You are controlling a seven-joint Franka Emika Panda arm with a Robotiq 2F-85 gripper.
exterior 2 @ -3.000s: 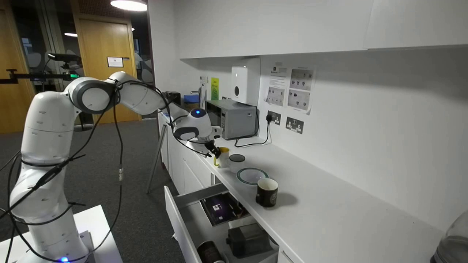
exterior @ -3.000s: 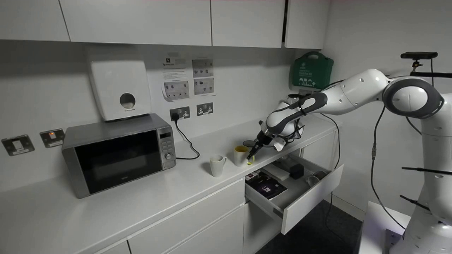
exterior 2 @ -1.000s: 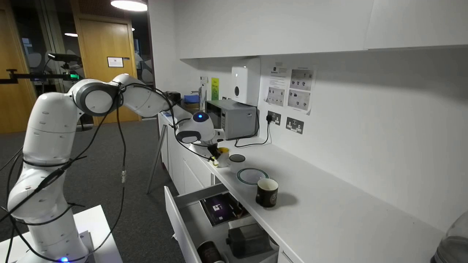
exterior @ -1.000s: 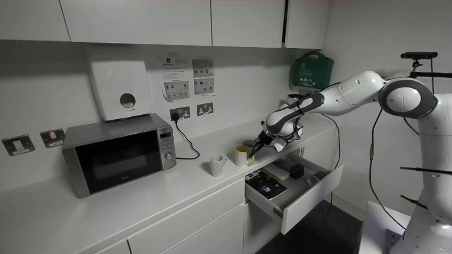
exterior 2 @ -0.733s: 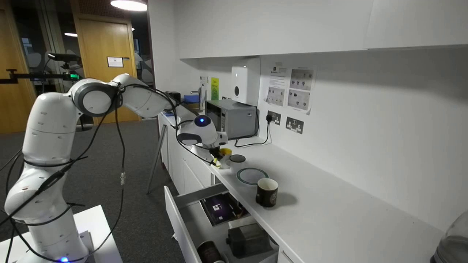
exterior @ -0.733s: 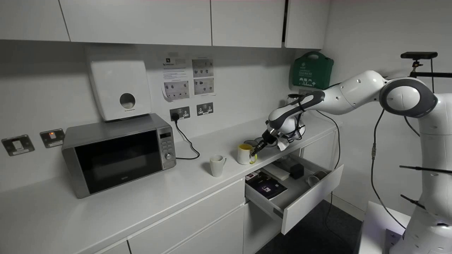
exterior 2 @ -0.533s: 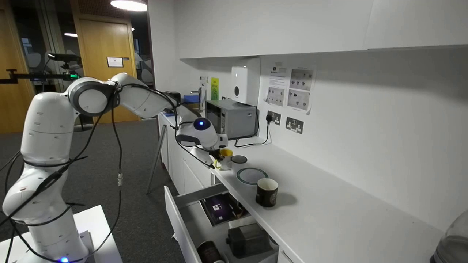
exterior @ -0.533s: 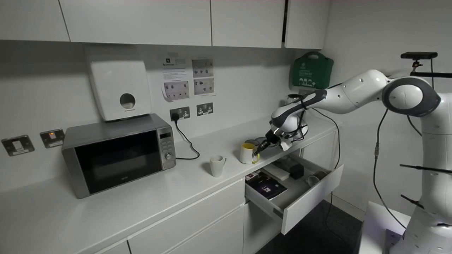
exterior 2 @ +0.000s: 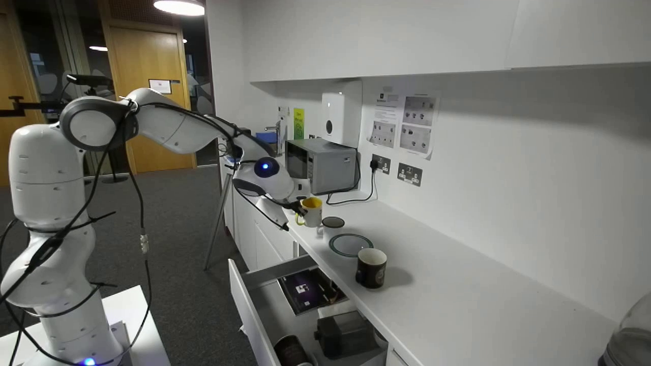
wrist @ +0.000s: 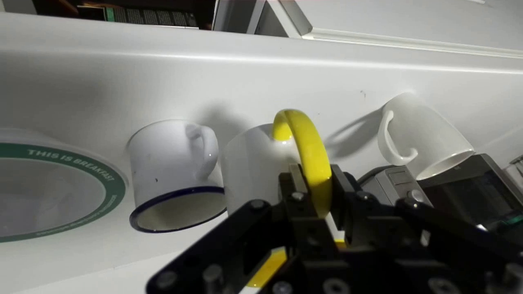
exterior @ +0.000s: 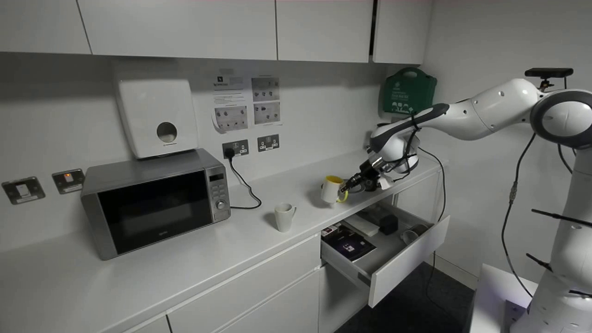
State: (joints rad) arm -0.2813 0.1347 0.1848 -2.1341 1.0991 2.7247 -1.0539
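At the left of the worktop stands a grey microwave, its far side out of sight. To its right a plain white mug sits upright, its inside mostly hidden. Further right is the yellow-handled white mug, tilted a little; whether its base touches the worktop I cannot tell. The black gripper is clamped on that mug's handle, covering much of its body in the wrist view. On the right of this pair comes a blue-rimmed enamel mug; contact between the two mugs is hard to judge. Next, a green-rimmed dish is cut off by the wrist view's edge. Beyond it to the right, a black mug bears print too small to read. Near right, the open drawer holds a dark cup on its side, cut off in an exterior view. Rightmost, the white arm leaves the frame at its elbow.
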